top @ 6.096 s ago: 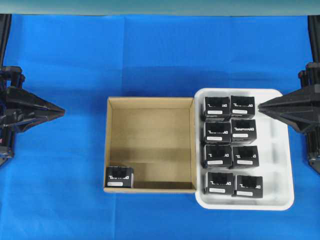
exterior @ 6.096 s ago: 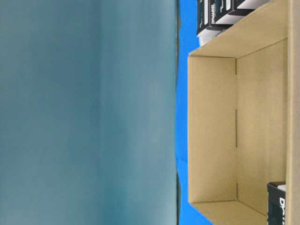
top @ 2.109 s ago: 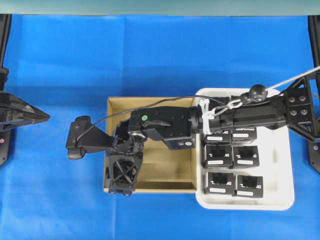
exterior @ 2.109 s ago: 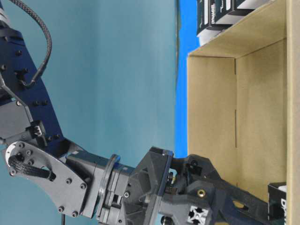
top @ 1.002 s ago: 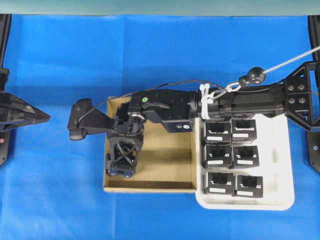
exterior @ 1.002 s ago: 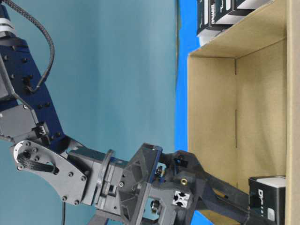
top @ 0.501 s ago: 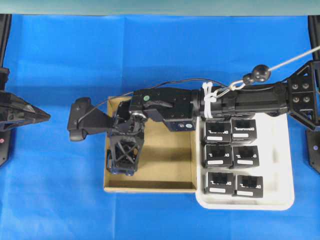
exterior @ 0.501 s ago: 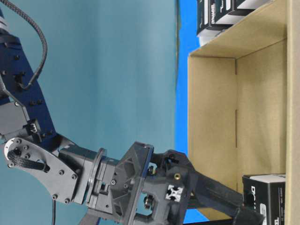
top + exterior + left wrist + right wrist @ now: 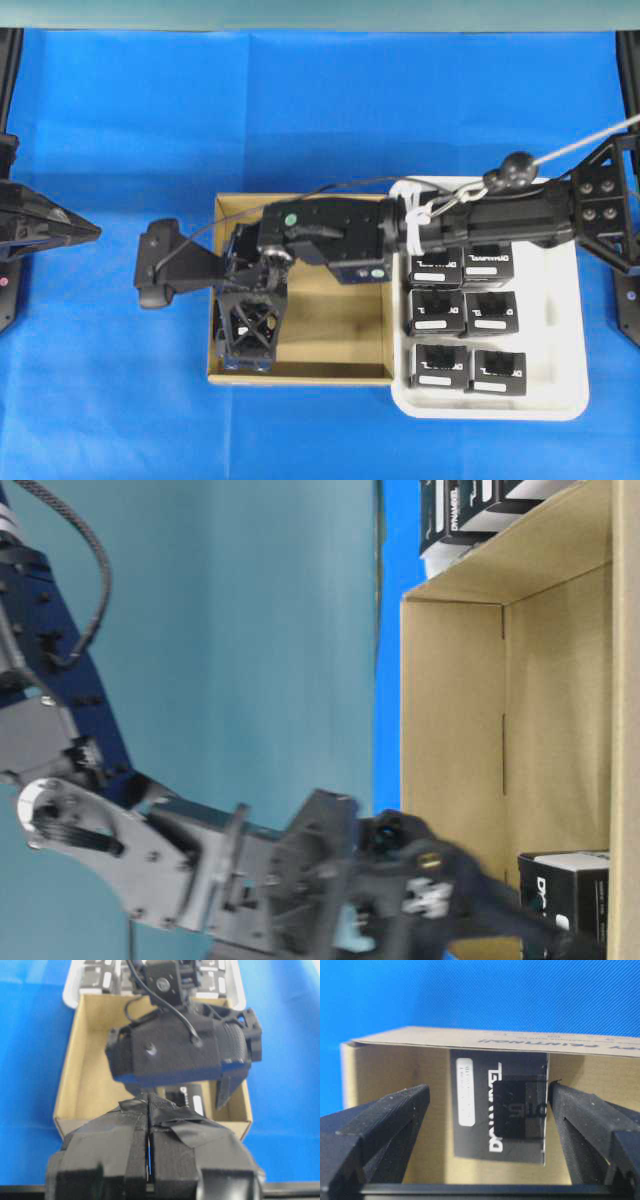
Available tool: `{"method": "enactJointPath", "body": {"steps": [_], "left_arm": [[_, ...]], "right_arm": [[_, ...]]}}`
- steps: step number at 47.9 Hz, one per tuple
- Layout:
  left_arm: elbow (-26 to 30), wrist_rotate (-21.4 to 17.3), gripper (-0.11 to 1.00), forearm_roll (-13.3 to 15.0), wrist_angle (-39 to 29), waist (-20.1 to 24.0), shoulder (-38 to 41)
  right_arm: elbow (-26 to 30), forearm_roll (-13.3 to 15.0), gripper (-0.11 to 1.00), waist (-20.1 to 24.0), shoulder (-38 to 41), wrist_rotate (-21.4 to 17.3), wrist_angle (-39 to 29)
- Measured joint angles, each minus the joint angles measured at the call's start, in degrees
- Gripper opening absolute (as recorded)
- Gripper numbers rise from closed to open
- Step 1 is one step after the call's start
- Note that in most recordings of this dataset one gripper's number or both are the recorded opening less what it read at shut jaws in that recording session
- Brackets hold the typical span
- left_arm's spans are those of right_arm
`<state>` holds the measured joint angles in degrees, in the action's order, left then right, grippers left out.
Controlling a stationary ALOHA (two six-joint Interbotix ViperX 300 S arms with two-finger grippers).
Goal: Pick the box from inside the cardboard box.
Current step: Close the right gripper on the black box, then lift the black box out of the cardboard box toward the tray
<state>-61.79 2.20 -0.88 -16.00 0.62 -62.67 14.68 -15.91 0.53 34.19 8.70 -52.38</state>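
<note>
Table cover (image 9: 300,110): blue cloth was seen under all items.
Right arm (image 9: 480,222): was extended across the white tray into the cardboard box.
Cardboard box (image 9: 335,330): was placed at centre, touching the tray's left side.
White tray (image 9: 565,330): was stocked with black boxes (image 9: 438,310) in two columns.
Left gripper (image 9: 85,230): was parked at the left edge, well apart from the cardboard box; fingers were pressed together.
Right gripper (image 9: 485,1110): was spread wide; a clear gap showed between the box and the left finger, with the right finger close against the box's edge; contact could not be confirmed.
Box (image 9: 497,1110): was located inside the cardboard box, against its wall near a corner, between the right gripper's fingers (image 9: 375,1120).
</note>
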Motion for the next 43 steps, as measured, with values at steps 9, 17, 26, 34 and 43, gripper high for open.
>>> {"method": "enactJointPath", "body": {"steps": [9, 17, 26, 34, 43], "left_arm": [[0.0, 0.0, -0.06, 0.1, -0.1, 0.0, 0.0], [0.0, 0.0, -0.06, 0.0, -0.2, 0.0, 0.0], [0.0, 0.0, -0.06, 0.0, -0.2, -0.1, 0.0], [0.0, 0.0, -0.06, 0.0, -0.1, 0.0, 0.1], [0.0, 0.0, -0.06, 0.0, -0.2, 0.0, 0.2]], "right_arm": [[0.0, 6.9, 1.00, 1.0, 1.2, -2.0, 0.4], [0.0, 9.8, 1.00, 0.9, 1.2, -5.2, 0.5], [0.0, 10.0, 0.96, 1.0, 1.2, -6.1, 0.6], [0.4, 10.0, 0.68, 2.0, 1.3, -6.1, 0.9], [0.9, 10.0, 0.60, 3.2, 0.9, -6.1, 0.7]]}}
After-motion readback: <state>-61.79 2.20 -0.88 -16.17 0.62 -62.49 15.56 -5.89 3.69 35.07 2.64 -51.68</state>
